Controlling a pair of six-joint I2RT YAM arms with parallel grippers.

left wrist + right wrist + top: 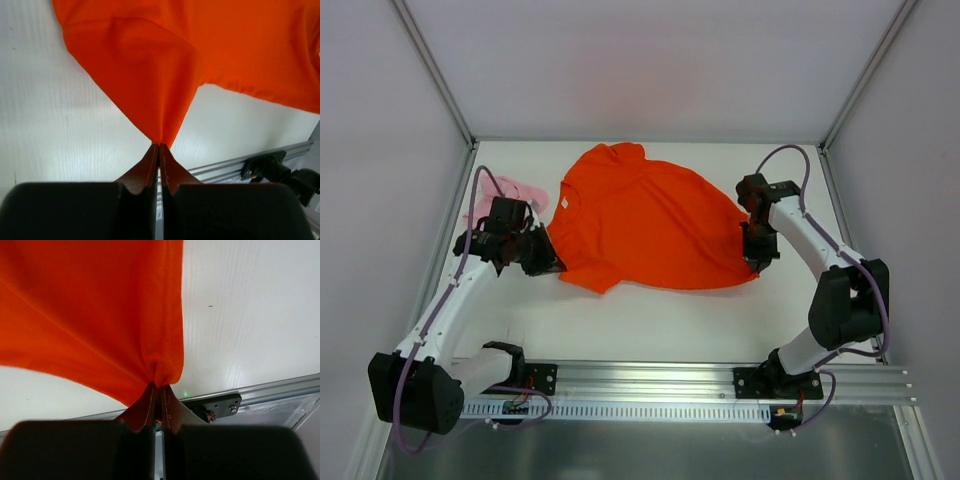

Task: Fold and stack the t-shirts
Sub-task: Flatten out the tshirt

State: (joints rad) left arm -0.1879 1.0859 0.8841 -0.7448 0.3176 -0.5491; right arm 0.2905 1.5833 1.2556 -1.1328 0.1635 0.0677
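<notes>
- The step in hand, as I judge it, is drawing the large bright orange-red cloth t-shirt [645, 220] out flat for its first fold.
- The left gripper [548, 262] has its jaws pinched tight on a peak of orange cloth at the shirt's lower left. The right gripper [756, 262] has its jaws clamped on a stitched hem at the shirt's right edge.
- To do it well, I'd move both arms at one height and one pace, with the cloth taut between them but not stretched.
- Each pinch is thin, so a sharp tug could pull the cloth free.
- I'd also steer the left arm away from the small pale pink cloth t-shirt [515, 190].
- The orange shirt lies in the middle of the white table [660, 320], in the upper centre of the overhead view. Its collar and a white label [563, 203] point to the upper left.
- It is soft and lightly creased, and it rises in a cone toward each grip.
- The pink shirt sits crumpled at the left of the frame, near the orange one and partly hidden behind the left arm.
</notes>
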